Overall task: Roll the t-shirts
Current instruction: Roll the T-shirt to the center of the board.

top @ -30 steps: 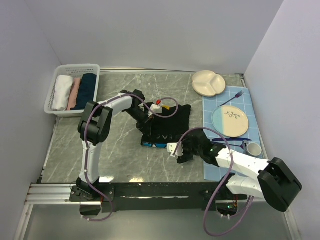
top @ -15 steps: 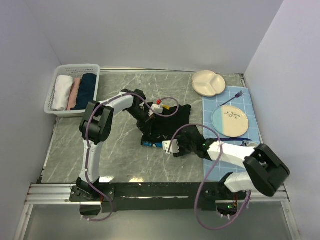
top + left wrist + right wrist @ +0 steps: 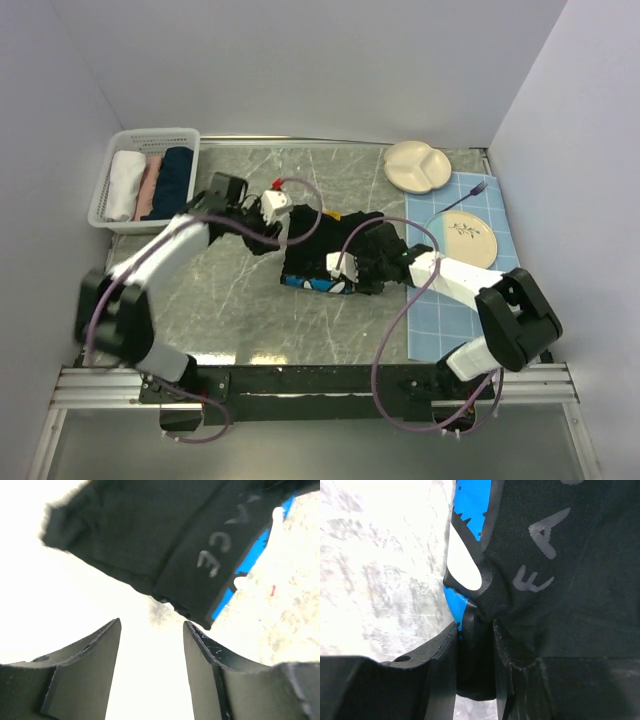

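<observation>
left gripper (image 3: 151,627) is standing spread and empty, just beside the t-shirt (image 3: 145,535) | right gripper (image 3: 475,627) is closing around the t-shirt's folded edge

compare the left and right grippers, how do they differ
Jaws: the left gripper stands open, the right gripper is still closing on cloth.
Load: the left gripper holds nothing, the t-shirt lying beyond its fingertips; the right gripper has a fold of it between its fingers, not yet gripped.
Place: the left gripper is at the t-shirt's left side, the right gripper at its near edge.
Shared: both have black fingers and face the same t-shirt.
</observation>
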You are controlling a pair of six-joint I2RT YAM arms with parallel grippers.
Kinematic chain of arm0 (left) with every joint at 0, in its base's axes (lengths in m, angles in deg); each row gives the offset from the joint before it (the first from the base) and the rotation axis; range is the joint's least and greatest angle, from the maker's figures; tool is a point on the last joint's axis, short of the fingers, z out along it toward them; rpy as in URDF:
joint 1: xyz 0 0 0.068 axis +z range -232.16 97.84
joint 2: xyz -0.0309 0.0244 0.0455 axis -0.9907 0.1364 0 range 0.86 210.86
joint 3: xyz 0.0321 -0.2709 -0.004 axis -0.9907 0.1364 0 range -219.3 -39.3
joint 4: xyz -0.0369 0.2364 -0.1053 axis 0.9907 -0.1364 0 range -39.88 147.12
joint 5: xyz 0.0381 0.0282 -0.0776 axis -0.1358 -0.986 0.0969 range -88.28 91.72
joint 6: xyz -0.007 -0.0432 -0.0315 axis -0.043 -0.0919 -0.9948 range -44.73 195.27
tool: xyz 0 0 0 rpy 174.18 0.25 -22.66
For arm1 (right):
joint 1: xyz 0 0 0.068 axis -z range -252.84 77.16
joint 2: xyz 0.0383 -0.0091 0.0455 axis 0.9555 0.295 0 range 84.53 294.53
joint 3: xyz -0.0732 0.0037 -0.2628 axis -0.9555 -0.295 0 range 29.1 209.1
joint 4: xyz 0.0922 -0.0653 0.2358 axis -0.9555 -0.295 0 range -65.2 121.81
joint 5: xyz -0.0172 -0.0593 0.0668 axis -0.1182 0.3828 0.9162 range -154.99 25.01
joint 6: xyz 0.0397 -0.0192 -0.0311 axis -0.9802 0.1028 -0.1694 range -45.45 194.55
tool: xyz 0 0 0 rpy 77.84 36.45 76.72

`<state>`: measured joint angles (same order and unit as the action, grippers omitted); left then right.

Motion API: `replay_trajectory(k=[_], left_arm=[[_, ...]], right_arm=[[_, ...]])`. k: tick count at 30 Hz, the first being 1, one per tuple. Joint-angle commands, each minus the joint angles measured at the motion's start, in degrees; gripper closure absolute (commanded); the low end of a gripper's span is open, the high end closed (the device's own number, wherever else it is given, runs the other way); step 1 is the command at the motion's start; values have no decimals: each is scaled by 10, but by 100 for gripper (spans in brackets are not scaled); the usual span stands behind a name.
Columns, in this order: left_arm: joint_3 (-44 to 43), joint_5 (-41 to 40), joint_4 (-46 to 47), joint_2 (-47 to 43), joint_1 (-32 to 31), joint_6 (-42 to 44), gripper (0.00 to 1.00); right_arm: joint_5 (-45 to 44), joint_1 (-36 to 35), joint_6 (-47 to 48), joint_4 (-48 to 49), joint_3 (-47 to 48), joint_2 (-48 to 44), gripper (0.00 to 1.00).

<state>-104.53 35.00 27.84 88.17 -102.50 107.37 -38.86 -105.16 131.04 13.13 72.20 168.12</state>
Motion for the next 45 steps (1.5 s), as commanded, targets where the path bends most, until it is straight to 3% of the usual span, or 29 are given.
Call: replay_trajectory(k=[1, 3, 7, 18, 21, 25, 26, 27, 30, 35, 36, 39, 43, 45], left_arm=[[151, -75, 123, -129, -73, 59, 41], [237, -107, 202, -185, -123, 88, 39], [308, -136, 280, -207, -197, 119, 37], [351, -204, 442, -94, -238, 148, 38], [336, -206, 450, -55, -240, 159, 42], [309, -216, 419, -24, -239, 152, 56], [290, -215, 392, -18, -240, 149, 62], [276, -213, 371, -15, -239, 146, 79], [220, -181, 276, -20, -231, 111, 93], [79, 6, 81, -7, -159, 55, 99], [55, 23, -7, 5, -154, 66, 99], [-22, 81, -119, 51, -138, 105, 99], [-118, 133, -338, 121, -118, 172, 98], [-159, 149, -396, 166, -111, 196, 99]], right_arm=[[66, 19, -37, -98, 31, 24, 67], [74, 27, -39, -105, 40, 35, 66], [94, 46, -54, -123, 57, 60, 67], [116, 69, -52, -138, 63, 76, 68], [118, 71, -48, -140, 66, 79, 68], [128, 80, -51, -152, 81, 93, 68], [130, 81, -48, -161, 88, 95, 68], [133, 82, -45, -171, 93, 97, 68], [148, 88, -35, -213, 119, 112, 68], [173, 100, -20, -284, 149, 113, 68], [189, 107, -22, -296, 154, 115, 68], [227, 120, -27, -342, 174, 125, 68], [266, 132, -16, -401, 194, 140, 68], [279, 137, -6, -436, 209, 152, 68]])
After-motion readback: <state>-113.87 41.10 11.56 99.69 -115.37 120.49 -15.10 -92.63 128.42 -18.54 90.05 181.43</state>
